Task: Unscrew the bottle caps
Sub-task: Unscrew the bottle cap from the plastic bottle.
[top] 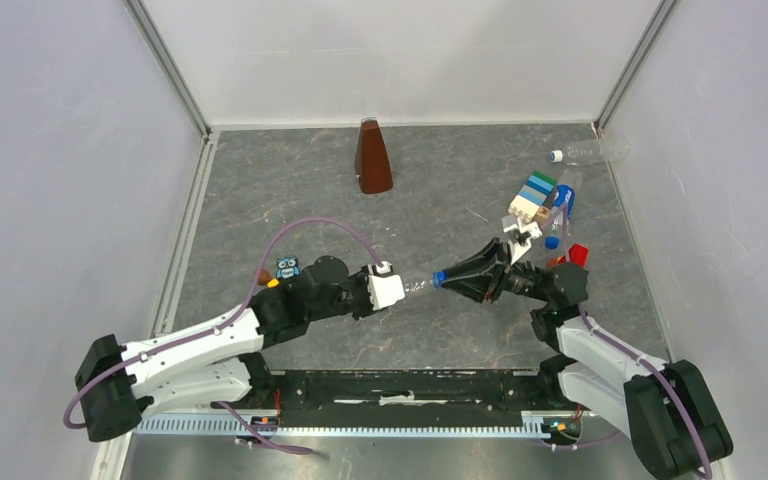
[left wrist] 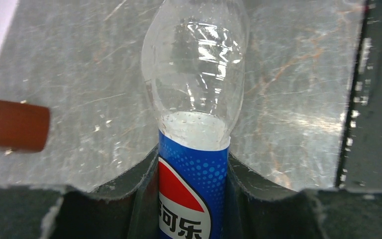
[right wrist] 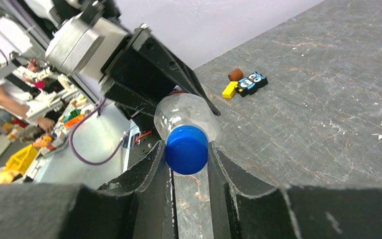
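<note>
From the top external view, the left gripper [top: 401, 289] and right gripper [top: 452, 279] meet nose to nose just below the table's [top: 290, 180] centre, with a labelled bottle [top: 418, 286] lying level between them and its blue cap [top: 439, 278] pointing toward 3 o'clock. I count three bottles. Besides the held one, an unlabelled bottle [top: 592, 151] with a white cap [top: 556, 156] lies at 1 o'clock in the far corner, and a second labelled bottle [top: 564, 199] lies at 2 o'clock, half hidden beside a stack of coloured blocks [top: 533, 196]. A second blue cap [top: 552, 241] shows at its near end, making three caps, all apparently on. One brown pyramid [top: 372, 157] stands at 12 o'clock. In the left wrist view, the jaws are clamped tight on the blue wrap label and the clear shoulder reaches away toward 12 o'clock. In the right wrist view, both fingers press the sides of the cap, so the grip looks set. One owl toy [right wrist: 252, 83] and one yellow block [right wrist: 230, 89] lie at 1 o'clock. The step in hand seems to be the first unscrewing. The next move calls for turning the right wrist while the left holds the bottle fast.
</note>
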Controlling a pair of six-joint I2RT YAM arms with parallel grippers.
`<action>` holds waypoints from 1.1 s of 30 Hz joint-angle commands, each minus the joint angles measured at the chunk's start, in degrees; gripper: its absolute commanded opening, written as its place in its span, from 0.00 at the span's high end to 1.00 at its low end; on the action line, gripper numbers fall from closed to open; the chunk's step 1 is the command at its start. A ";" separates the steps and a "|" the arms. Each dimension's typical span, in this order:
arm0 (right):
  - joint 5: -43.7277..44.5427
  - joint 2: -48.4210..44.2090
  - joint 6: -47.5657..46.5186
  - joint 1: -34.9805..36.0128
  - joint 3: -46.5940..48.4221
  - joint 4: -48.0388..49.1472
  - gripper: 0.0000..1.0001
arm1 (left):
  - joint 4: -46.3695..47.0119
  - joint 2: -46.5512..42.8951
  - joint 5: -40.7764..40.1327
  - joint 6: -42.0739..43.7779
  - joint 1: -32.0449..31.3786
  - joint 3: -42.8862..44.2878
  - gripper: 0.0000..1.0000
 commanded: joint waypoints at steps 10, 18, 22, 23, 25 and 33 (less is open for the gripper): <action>-9.62 -7.39 -10.88 0.07 -5.49 5.66 0.90 | -5.95 3.20 31.22 -9.22 11.34 7.08 0.98; -8.22 -11.54 -18.27 0.05 -4.46 -4.93 0.90 | -5.96 5.51 35.53 -9.68 13.04 8.33 0.98; -5.57 -10.92 -20.73 0.14 -2.44 -10.94 0.88 | -4.06 4.36 35.49 -9.29 13.04 7.14 0.98; -5.47 -10.58 -19.97 0.12 -2.39 -10.29 0.87 | -3.44 3.99 34.94 -9.10 13.04 6.93 0.98; -4.52 -10.07 -18.75 0.07 -1.98 -9.97 0.81 | -1.97 3.19 32.83 -9.16 12.95 6.17 0.98; 0.19 -7.79 -14.54 0.02 0.21 -10.56 0.52 | 2.48 0.22 28.07 -6.98 12.78 1.88 0.98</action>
